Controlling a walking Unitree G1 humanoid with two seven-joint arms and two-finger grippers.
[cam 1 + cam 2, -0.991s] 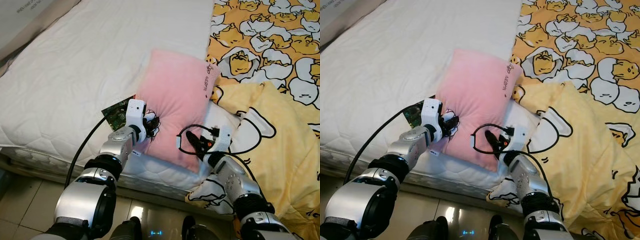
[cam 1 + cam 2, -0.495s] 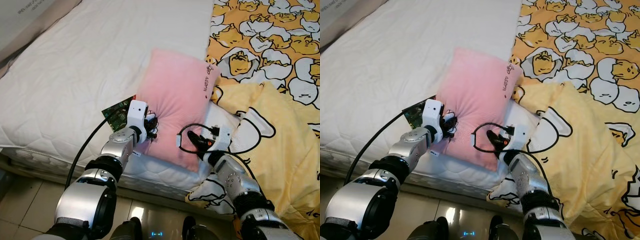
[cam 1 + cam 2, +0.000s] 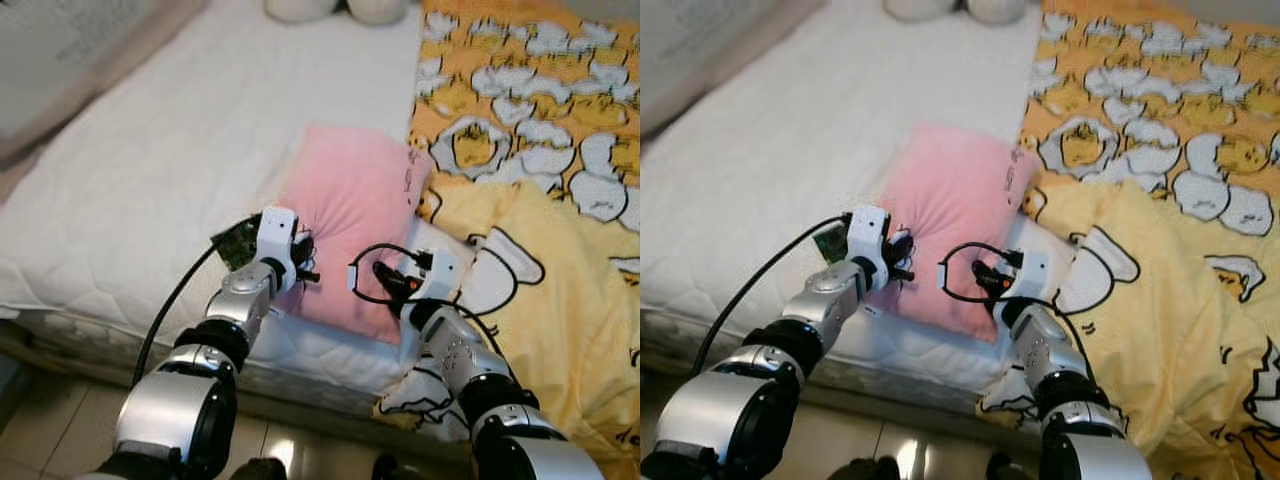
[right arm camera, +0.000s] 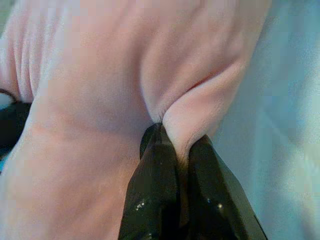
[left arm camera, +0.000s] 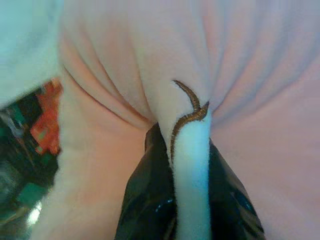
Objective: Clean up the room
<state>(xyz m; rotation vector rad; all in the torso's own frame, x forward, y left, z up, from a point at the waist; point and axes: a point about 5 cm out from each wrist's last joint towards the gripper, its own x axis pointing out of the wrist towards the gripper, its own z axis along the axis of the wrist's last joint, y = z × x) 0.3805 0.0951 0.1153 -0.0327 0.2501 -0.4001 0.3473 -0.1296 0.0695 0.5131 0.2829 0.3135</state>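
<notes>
A pink pillow (image 3: pixel 350 215) lies on the white mattress (image 3: pixel 150 170) near its front edge, beside a yellow patterned duvet (image 3: pixel 560 260). My left gripper (image 3: pixel 303 262) is shut on a pinched fold at the pillow's near left corner; the left wrist view has that fold (image 5: pixel 192 150) squeezed between the black fingers (image 5: pixel 145 195). At the pillow's near right corner my right gripper (image 3: pixel 385 283) is shut on the fabric, and the right wrist view shows a pink fold (image 4: pixel 182 127) clamped between its fingers (image 4: pixel 155 190).
Two pale rounded shapes (image 3: pixel 340 8) lie at the head of the bed. The duvet covers the right half of the bed and hangs over the front edge (image 3: pixel 420 385). Tiled floor (image 3: pixel 60 410) runs along the bed's near side.
The camera has tilted up, so more of the head of the bed shows. Both grippers keep their hold on the pillow's near corners, which sit slightly higher and farther onto the bed.
</notes>
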